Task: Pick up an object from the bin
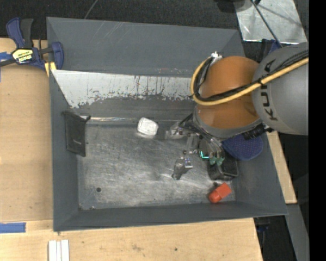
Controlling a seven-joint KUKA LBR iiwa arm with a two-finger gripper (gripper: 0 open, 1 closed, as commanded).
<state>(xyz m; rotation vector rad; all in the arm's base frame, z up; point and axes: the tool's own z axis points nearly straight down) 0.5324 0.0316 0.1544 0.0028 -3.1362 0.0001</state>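
My gripper (180,170) hangs low over the bare bin floor, right of the middle and toward the front. A small red-orange block (219,192) lies by the front right corner, just right of and in front of the gripper. A black boxy thing (227,167) sits right beside the gripper, partly under the wrist. A white crumpled lump (147,127) rests toward the back, left of the gripper. Nothing shows in the gripper.
A dark blue rounded thing (245,147) lies against the right wall, half hidden by the arm's orange cover. A flat black rectangular piece (75,133) leans at the left wall. The arm covers the bin's back right part.
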